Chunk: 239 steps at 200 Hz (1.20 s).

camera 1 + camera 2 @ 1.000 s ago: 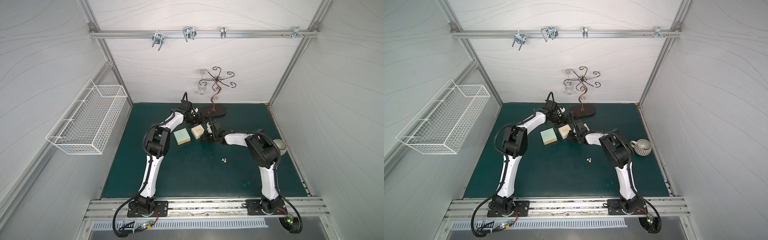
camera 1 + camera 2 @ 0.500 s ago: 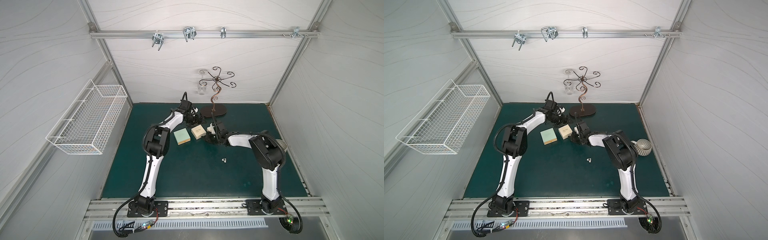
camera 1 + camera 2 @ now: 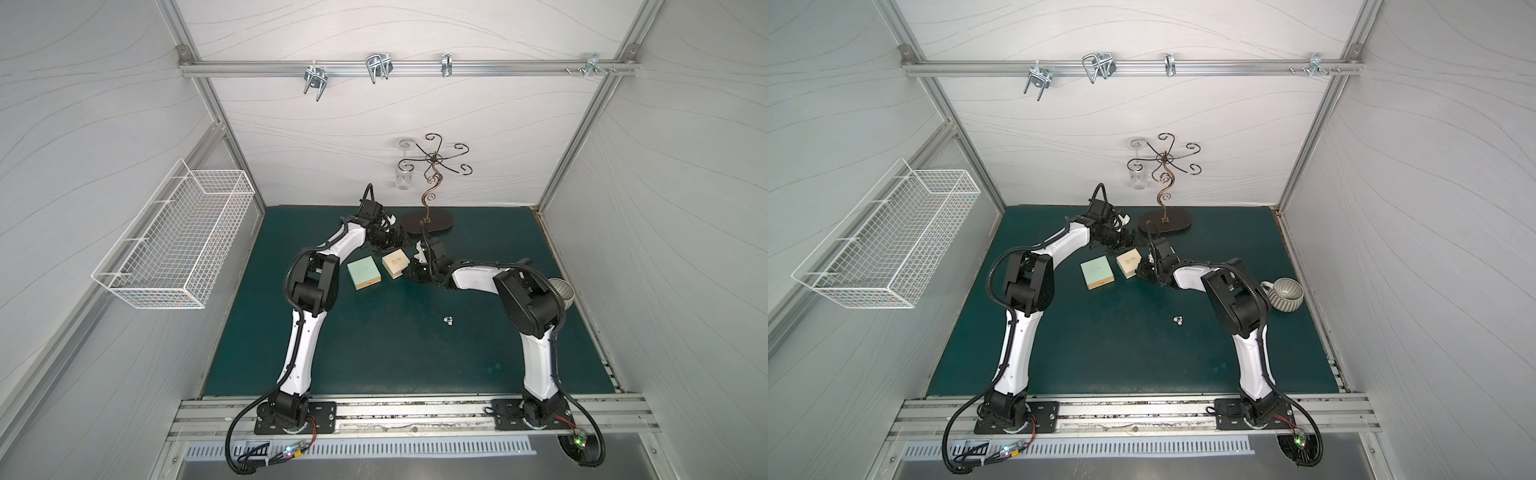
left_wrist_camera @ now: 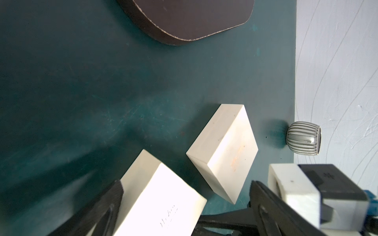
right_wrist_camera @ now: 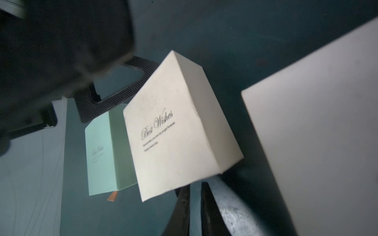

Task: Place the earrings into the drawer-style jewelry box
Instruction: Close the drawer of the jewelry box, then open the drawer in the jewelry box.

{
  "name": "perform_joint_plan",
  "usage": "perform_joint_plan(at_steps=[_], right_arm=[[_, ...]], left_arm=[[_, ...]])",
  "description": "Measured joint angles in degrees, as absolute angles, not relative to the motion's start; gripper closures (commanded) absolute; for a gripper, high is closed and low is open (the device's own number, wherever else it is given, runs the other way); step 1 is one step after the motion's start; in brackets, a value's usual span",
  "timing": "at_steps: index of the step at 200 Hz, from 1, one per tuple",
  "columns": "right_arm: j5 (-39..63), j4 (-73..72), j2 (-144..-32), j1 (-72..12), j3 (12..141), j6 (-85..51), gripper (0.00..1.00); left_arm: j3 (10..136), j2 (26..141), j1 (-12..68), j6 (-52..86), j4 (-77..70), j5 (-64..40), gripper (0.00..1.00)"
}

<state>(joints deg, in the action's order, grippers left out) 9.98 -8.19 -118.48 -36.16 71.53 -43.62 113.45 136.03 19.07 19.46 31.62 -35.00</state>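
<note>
Lying on the green bench (image 3: 374,353), the earrings (image 3: 448,331) (image 3: 1178,320) are being shown right of centre in both top views, well apart from the cream jewelry box (image 3: 395,262) in the upper middle. That box is being straddled by the wide-open left claw (image 4: 186,183); the right claw (image 5: 195,187) is being held nearly closed, nothing visibly gripped.

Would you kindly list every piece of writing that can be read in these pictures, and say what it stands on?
"Best Wishes": script on the cream box, right wrist view.
Two small lines under it: too blurred to read surely.
Script on the mint green box: too faint to read.
Orange print on the white box, left wrist view: blurred, unreadable.
</note>
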Motion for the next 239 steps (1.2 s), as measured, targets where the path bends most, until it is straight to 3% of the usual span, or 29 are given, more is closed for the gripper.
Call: perform_joint_plan(at_steps=[72,153,195,239], right_arm=[[9.65,-7.99,-118.5,-36.4,71.4,-43.07,0.85],[8.23,-0.67,-107.57,-35.64,67.4,-36.42,0.73],[8.62,2.66,-105.23,-36.67,66.98,-33.1,0.68],[9.02,5.21,-106.85,-43.44,71.31,-31.57,0.66]], left_arm=[[113.45,135.94,18.79,19.44,31.57,-35.2,0.01],[110.78,125.93,16.05,19.14,31.27,-31.0,0.01],[95.5,108.97,13.39,19.57,28.64,-24.86,0.01],[78.19,94.78,7.84,19.81,29.52,-19.86,0.01]])
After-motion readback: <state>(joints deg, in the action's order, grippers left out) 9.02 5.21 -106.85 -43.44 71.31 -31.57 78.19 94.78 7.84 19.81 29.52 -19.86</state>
